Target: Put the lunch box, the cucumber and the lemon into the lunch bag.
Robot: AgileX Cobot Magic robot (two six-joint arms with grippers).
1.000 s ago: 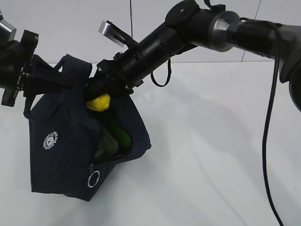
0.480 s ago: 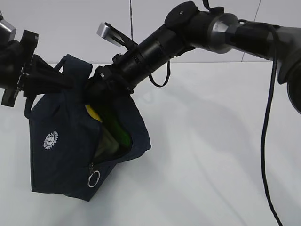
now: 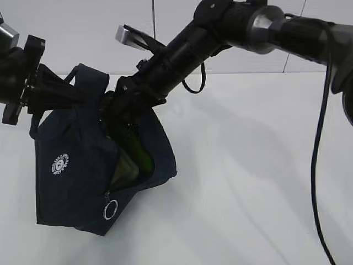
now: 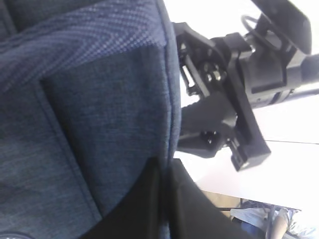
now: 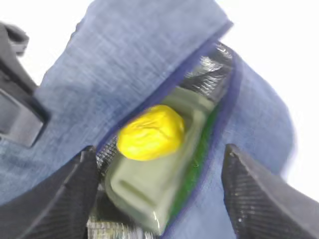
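Left gripper (image 3: pixel 83 95) pinching the handle of the boxy dark navy fabric lunch bag (image 3: pixel 66 165), jaws closed on the cloth, holding the mouth open; lying inside the bag, small bright yellow lumpy lemon (image 5: pixel 151 132) resting on the pale sage-green lid of the lunch box (image 5: pixel 164 174), dark green cucumber (image 3: pixel 138 154) alongside; right gripper (image 5: pixel 159 194) hovering at the opening, fingers spread wide, gripping nothing; white tabletop (image 3: pixel 248 165) stretching rightward.
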